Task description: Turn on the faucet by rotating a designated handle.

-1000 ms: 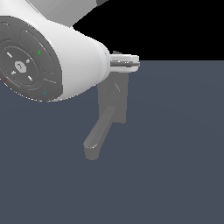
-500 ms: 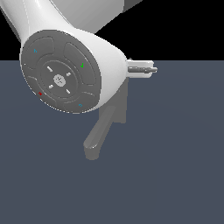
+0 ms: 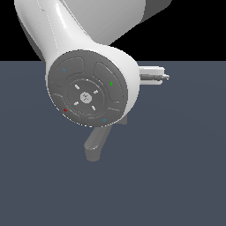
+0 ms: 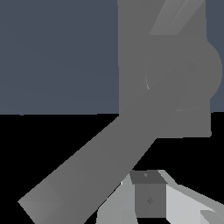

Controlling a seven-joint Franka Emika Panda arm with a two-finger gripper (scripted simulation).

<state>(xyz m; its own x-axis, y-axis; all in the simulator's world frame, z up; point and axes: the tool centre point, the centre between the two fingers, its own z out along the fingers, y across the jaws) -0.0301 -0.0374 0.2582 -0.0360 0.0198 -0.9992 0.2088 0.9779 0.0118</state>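
Observation:
The faucet is matte grey. In the wrist view its flat back plate (image 4: 131, 52) carries the round hub (image 4: 183, 74), and the thick spout (image 4: 87, 170) runs away from the hub. A paler narrow strip (image 4: 175, 15) leaving the hub looks like the thin handle. In the exterior view my white arm link hides the hub and handle. Only the spout (image 3: 95, 143) and a sliver of the plate (image 3: 124, 119) show. My gripper (image 3: 155, 76) sticks out past the link on the exterior view's right. One finger (image 4: 148, 199) shows well above the spout. How the jaws stand is hidden.
The big white arm link with its round grey cap (image 3: 87, 95) fills the middle of the exterior view. The faucet stands on a flat dark blue-grey floor (image 3: 176, 176) under a black background.
The arm link has swung towards the exterior view's right and now covers more of the faucet. The gripper has moved right with it. The spout has not moved.

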